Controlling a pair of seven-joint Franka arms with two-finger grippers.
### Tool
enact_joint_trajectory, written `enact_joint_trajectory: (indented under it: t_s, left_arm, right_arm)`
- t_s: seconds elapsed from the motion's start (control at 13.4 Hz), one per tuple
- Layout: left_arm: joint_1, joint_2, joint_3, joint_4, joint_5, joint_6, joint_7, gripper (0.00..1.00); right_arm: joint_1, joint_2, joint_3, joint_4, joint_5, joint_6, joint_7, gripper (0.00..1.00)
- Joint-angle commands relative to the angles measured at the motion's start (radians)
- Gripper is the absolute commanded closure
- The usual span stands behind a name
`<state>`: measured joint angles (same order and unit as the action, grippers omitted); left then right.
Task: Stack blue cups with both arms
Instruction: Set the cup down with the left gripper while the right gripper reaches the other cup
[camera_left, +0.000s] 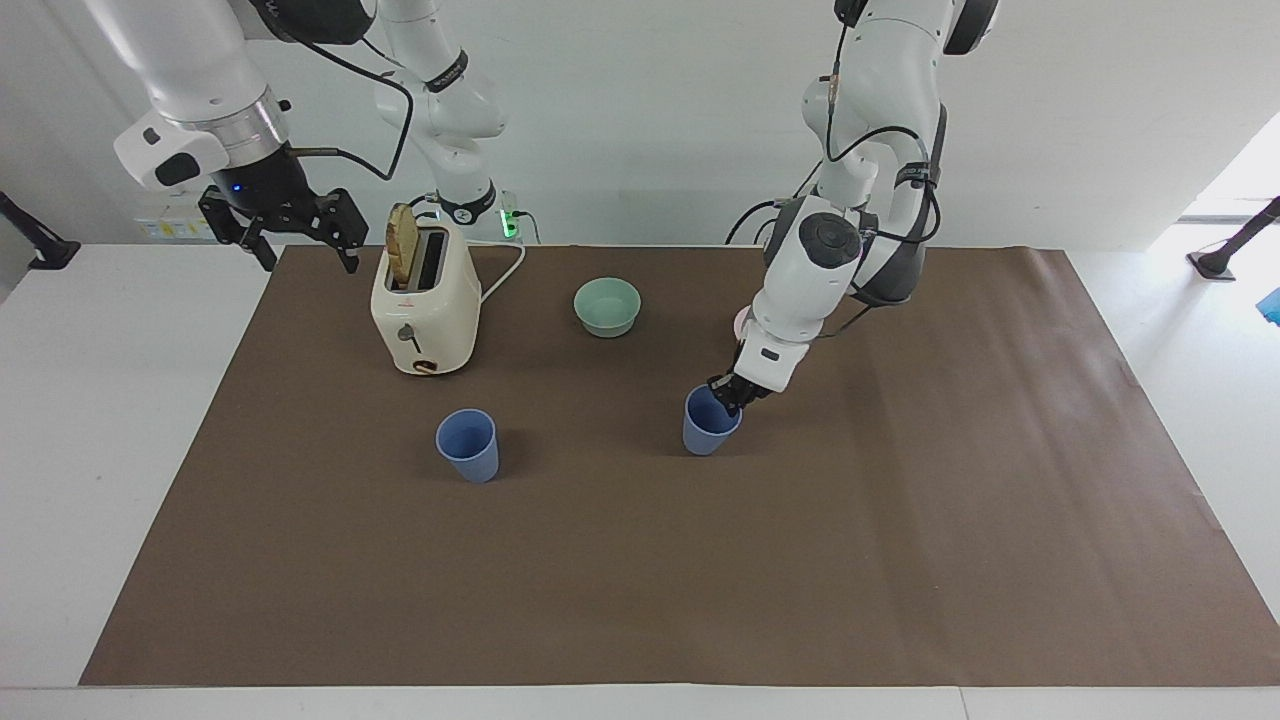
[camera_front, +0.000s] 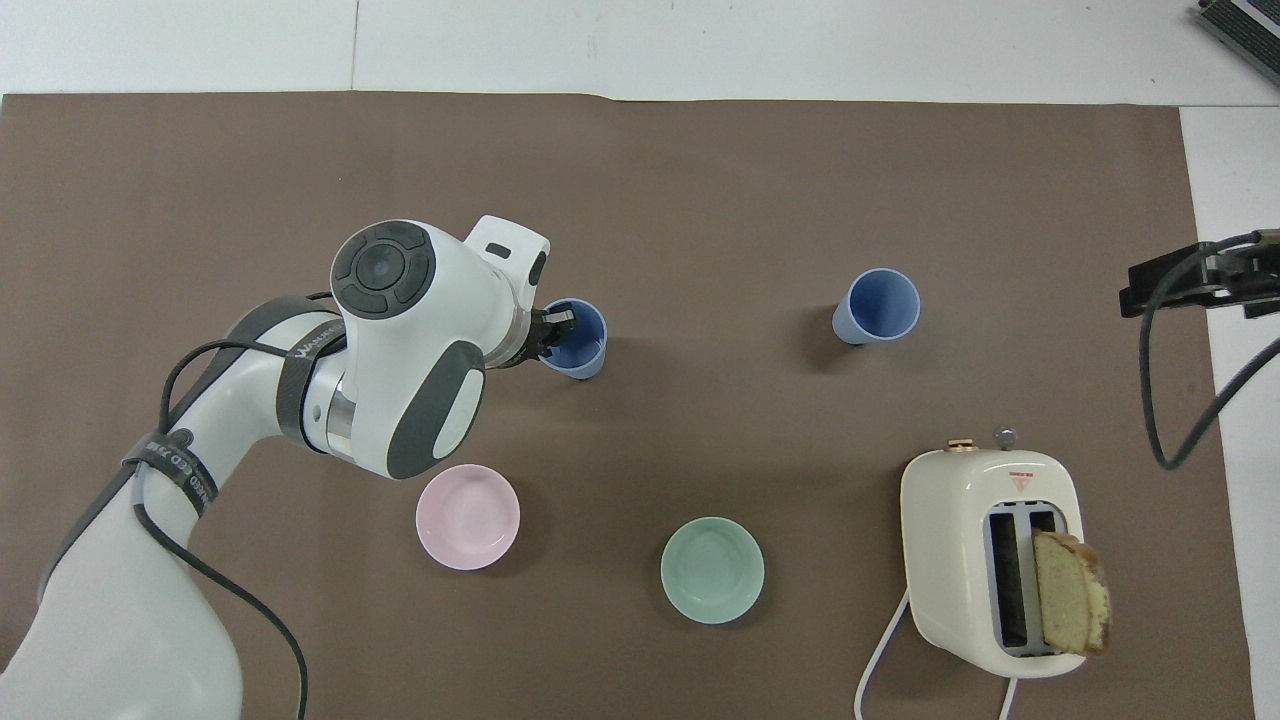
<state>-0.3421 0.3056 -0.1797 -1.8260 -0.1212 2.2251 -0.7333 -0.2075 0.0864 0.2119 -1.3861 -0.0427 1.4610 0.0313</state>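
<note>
The facing view showed the left gripper (camera_left: 731, 394) with its fingers pinching the rim of one blue cup (camera_left: 709, 427), which stood upright, mouth up. The other blue cup (camera_left: 468, 445) stood upright well apart. The right gripper (camera_left: 296, 240) waited with fingers wide.

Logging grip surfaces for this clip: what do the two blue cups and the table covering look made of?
Blue cups: likely plastic, matte, thin-walled, evenly coloured with no glare. Table covering: brown paper by its look, matte, with creases near its edge.
</note>
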Motion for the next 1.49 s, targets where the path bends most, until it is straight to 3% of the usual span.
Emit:
enact_joint_trajectory:
  t_s: [0.0,0.07,0.3,0.52,0.82,1.04,1.42]
  left_arm:
    - [-0.025,-0.011,0.017,-0.016,0.017,0.019,-0.012,0.20]
    - [-0.028,-0.013,0.019,-0.013,0.017,0.008,-0.012,0.00]
    - [-0.011,-0.039,0.026,0.017,0.063,-0.085,-0.011,0.00]
    - [0.049,-0.095,0.032,0.045,0.124,-0.188,0.056,0.00]
    - [0.185,-0.210,0.031,0.037,0.123,-0.359,0.372,0.00]
    - [0.251,-0.258,0.032,0.040,0.123,-0.430,0.578,0.00]
    - [0.302,-0.325,0.045,0.068,0.124,-0.507,0.735,0.00]
  right_arm:
    - [-0.012,-0.020,0.006,-0.028,0.006,0.019,-0.021,0.00]
    - [-0.012,-0.020,0.006,-0.028,0.006,0.018,-0.021,0.00]
    - [-0.012,-0.040,0.006,-0.060,0.007,0.024,-0.024,0.00]
    - [-0.012,-0.082,0.004,-0.189,0.009,0.227,-0.021,0.00]
    - [0.002,-0.037,0.004,-0.202,0.043,0.291,-0.016,0.00]
    - [0.045,0.068,0.007,-0.232,0.061,0.355,-0.016,0.00]
    - [0.053,0.090,0.009,-0.401,0.072,0.576,-0.025,0.00]
